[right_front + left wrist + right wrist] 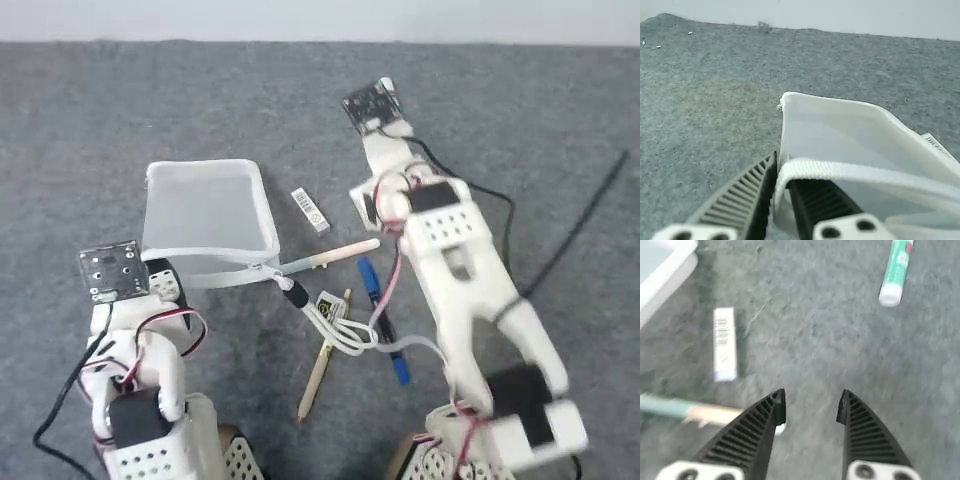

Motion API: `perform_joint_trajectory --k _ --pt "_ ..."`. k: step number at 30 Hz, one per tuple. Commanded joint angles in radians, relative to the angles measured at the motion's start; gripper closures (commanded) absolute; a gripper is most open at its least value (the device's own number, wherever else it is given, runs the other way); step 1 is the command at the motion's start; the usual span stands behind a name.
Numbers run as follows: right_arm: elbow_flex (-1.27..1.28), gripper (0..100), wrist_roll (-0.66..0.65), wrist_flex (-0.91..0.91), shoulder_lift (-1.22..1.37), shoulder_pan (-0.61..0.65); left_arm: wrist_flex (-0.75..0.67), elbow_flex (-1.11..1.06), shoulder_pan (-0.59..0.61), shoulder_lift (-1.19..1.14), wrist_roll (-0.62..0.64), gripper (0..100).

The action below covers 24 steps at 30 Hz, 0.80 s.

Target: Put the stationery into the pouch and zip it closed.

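The left gripper [781, 172] is clenched on the near edge of the white pouch [205, 212] at the left. The right gripper [812, 396] hangs spread open above the carpet [120, 110]. The eraser [310, 211], blue pen [368, 275] and pencil [315, 378] lie outside the pouch, to its right.

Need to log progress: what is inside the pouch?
Through the translucent pouch nothing shows; it looks empty. The left gripper, clamped on the rim, hides the near corner.
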<state>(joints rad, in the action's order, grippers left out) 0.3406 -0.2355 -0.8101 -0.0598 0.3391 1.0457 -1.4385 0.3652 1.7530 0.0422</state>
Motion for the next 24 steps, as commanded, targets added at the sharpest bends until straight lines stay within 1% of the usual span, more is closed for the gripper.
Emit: perform_joint_trajectory --k 1,5,11,24 --pt "-0.161 82.9 -0.068 0.102 0.125 -0.045 0.0 0.05 0.006 0.011 0.008 99" --pt "-0.296 82.9 -0.077 0.165 0.297 -0.082 0.0 0.045 0.006 0.011 0.008 99" --pt "-0.512 82.8 -0.077 0.162 0.492 -0.128 0.002 0.045 0.006 0.011 0.006 99" --pt "-0.807 83.1 -0.077 0.168 0.739 -0.142 -0.002 0.036 0.006 0.011 0.006 99"
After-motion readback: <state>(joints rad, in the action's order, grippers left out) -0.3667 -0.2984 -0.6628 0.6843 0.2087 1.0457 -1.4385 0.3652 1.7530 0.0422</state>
